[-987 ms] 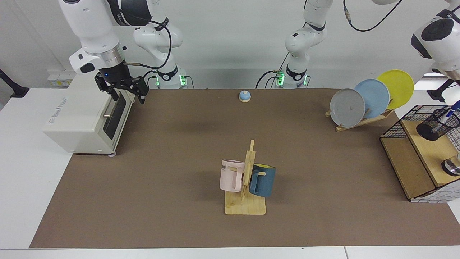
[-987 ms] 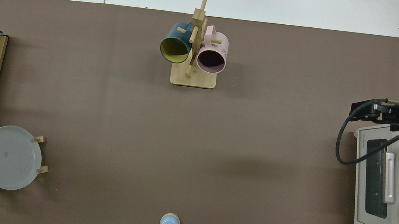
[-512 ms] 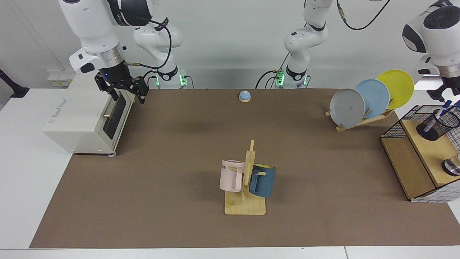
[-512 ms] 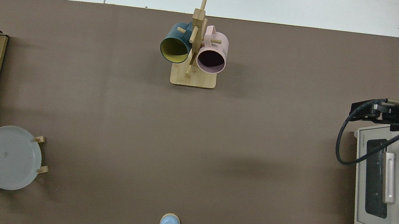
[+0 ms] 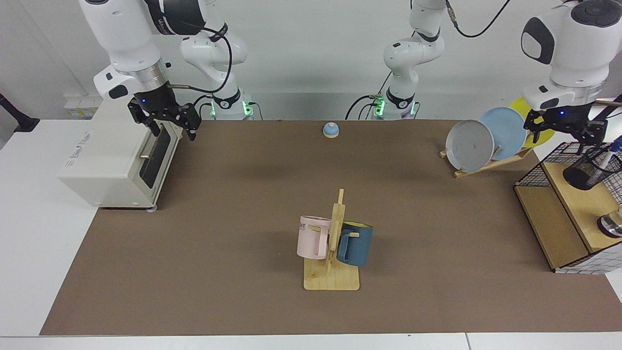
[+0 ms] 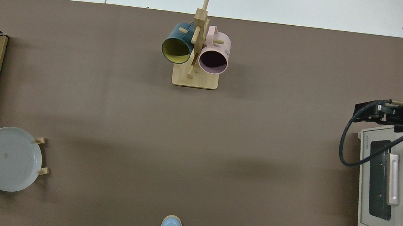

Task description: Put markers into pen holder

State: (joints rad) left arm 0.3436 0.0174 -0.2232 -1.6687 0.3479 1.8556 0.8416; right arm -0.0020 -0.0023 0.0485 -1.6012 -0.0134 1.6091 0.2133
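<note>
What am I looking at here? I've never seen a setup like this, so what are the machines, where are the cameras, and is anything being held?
These are two white robot arms at a table, each ending in a black grasping tool. One picture looks across the table at them and the other looks straight down.

On the brown mat stand a mug rack with a pink mug and a blue mug, a small blue bell, a rack of plates, a toaster oven and a wire-grid wooden shelf.

The left tool hangs just above the shelf, beside a black mesh pen holder. A blue-capped marker stands in that holder. The right tool waits by the oven. Neither tool appears to hold anything.
</note>
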